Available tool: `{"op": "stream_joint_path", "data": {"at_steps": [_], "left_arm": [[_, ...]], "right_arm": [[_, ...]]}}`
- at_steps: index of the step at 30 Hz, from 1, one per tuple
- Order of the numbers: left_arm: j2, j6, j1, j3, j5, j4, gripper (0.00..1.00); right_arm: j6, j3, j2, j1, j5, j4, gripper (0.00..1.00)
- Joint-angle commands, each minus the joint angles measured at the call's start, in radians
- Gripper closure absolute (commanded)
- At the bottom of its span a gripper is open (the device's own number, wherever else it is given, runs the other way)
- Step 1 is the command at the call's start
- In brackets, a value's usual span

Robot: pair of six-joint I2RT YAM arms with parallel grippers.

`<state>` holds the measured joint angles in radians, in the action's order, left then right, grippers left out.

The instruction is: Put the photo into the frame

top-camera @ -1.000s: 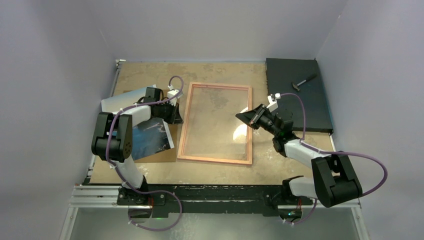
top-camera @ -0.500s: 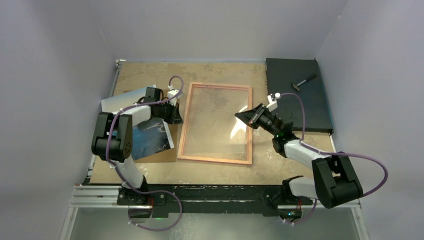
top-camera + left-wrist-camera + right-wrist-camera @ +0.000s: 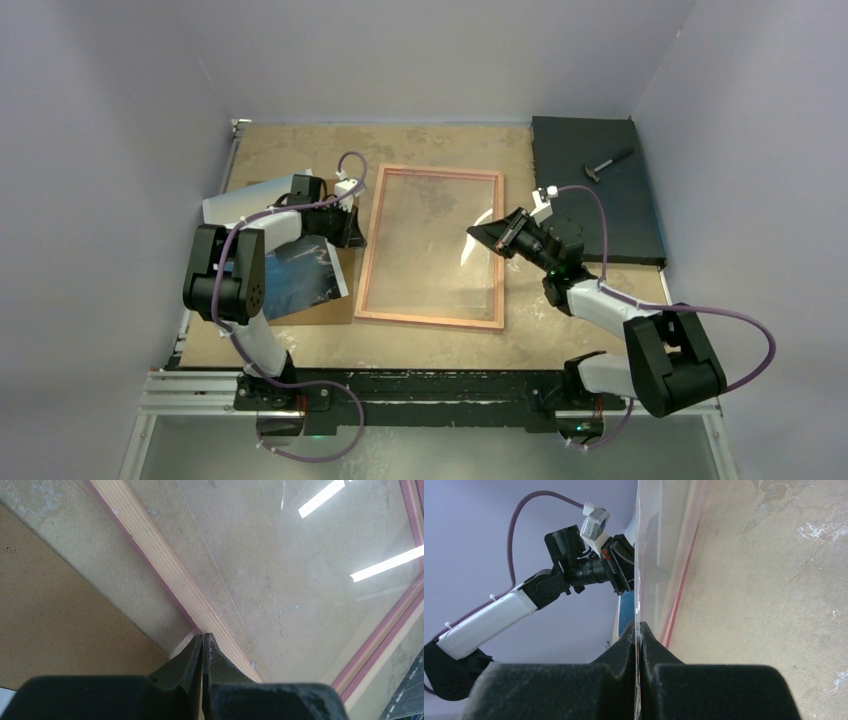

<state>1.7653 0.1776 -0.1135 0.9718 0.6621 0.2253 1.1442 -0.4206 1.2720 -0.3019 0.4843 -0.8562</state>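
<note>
The frame point(image 3: 430, 320) lies flat mid-table, pale wood side up, and its rim point(image 3: 165, 565) fills the left wrist view. My left gripper point(image 3: 355, 228) is shut and empty, its tips point(image 3: 202, 636) at the frame's left rim. My right gripper point(image 3: 472, 232) is shut on the right edge of the clear pane point(image 3: 640, 555), tilting it up over the frame's pink rim point(image 3: 681, 590); the jaws point(image 3: 638, 625) pinch the thin sheet. The photo point(image 3: 300, 275), pale and dark blue with a white border, lies left of the frame under my left arm.
A brown backing board point(image 3: 320, 310) lies under the photo and shows beside the frame point(image 3: 60, 620). A black mat point(image 3: 595, 200) at the back right carries a small hammer point(image 3: 605, 165). The photo's pale upper part lies at the far left.
My right gripper has shifted slightly left with the pane's edge, and the glare on the pane has moved with it. The left arm has stayed put.
</note>
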Motion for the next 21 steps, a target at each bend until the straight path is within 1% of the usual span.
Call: {"op": "stream_joint_path", "data": {"at_steps": [1,7,17,21], "left_arm": [[0.041,0.048,0.003,-0.044,-0.069,0.115,1.0],[0.04,0.048,0.002,-0.043,-0.067,0.114,1.0],[0.039,0.052,0.003,-0.041,-0.067,0.116,1.0],[0.04,0.051,0.002,-0.043,-0.065,0.115,1.0]], "right_arm": [[-0.036,-0.017,-0.022,-0.009,-0.027,-0.04,1.0],[-0.079,-0.042,-0.017,-0.03,-0.042,-0.012,1.0],[-0.074,-0.049,0.033,-0.046,-0.006,-0.068,1.0],[-0.054,-0.05,0.077,-0.046,0.037,-0.128,1.0]]}}
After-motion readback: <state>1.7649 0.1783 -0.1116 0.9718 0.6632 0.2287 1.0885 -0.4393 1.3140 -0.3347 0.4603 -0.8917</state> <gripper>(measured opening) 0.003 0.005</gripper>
